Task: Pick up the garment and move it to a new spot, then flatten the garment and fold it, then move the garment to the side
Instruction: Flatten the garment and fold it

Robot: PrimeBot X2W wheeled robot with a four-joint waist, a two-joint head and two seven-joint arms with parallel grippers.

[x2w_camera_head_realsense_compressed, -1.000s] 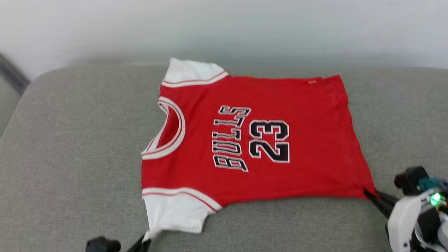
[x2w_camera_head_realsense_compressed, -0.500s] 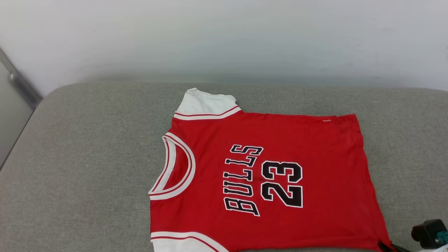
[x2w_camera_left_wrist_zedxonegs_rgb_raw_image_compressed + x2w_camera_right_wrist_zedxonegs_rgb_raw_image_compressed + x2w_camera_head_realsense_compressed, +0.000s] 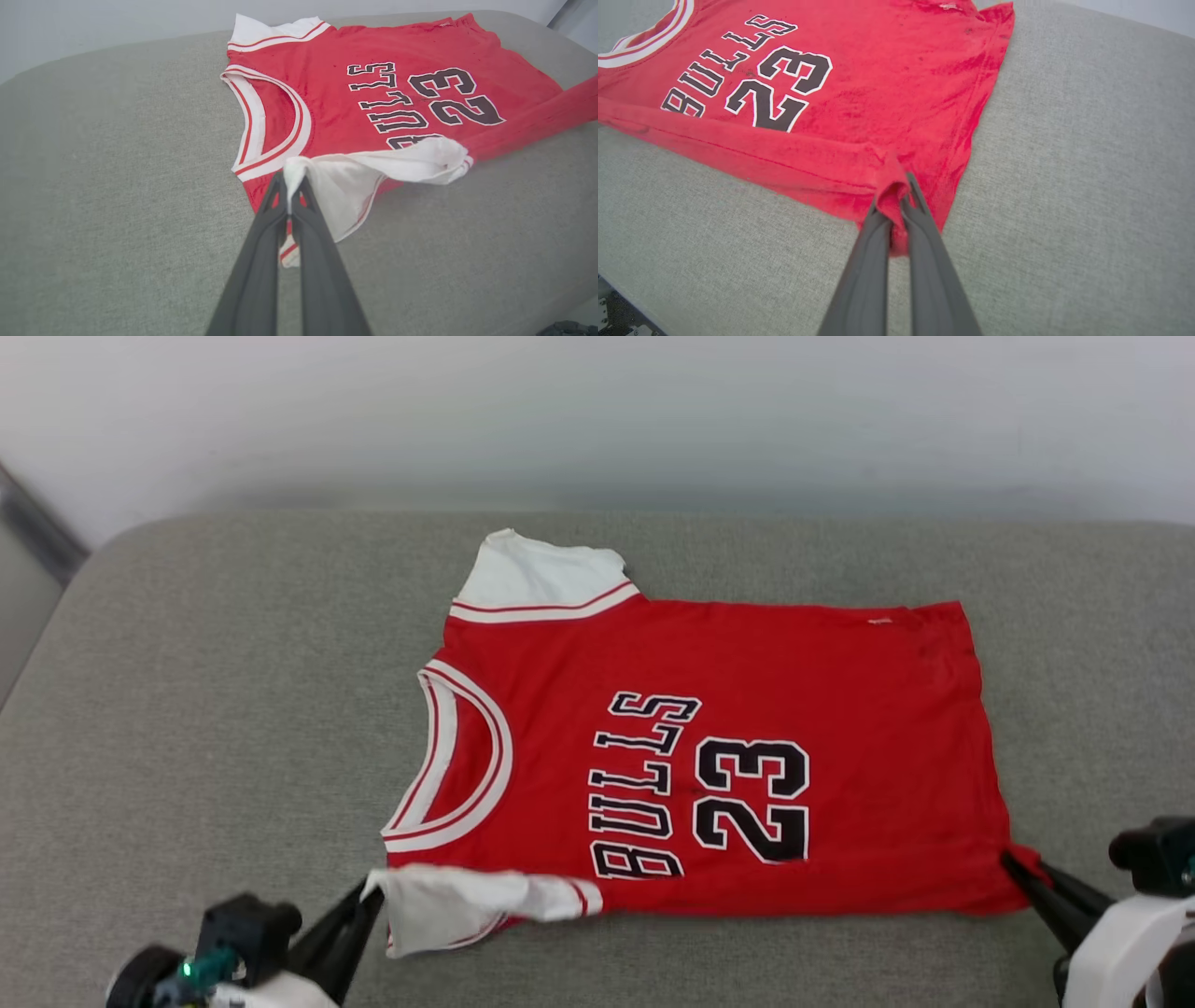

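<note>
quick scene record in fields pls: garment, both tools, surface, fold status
garment: red jersey with white sleeves, "BULLS 23" face up, spread mostly flat, collar toward the robot's left
surface: grey cushion, pale wall behind
left tool: shut on the near white sleeve, which is lifted and bunched
right tool: shut on the near hem corner, fabric bunched at the fingertips
near edge: runs straight between the two tools
fold: not yet made
</note>
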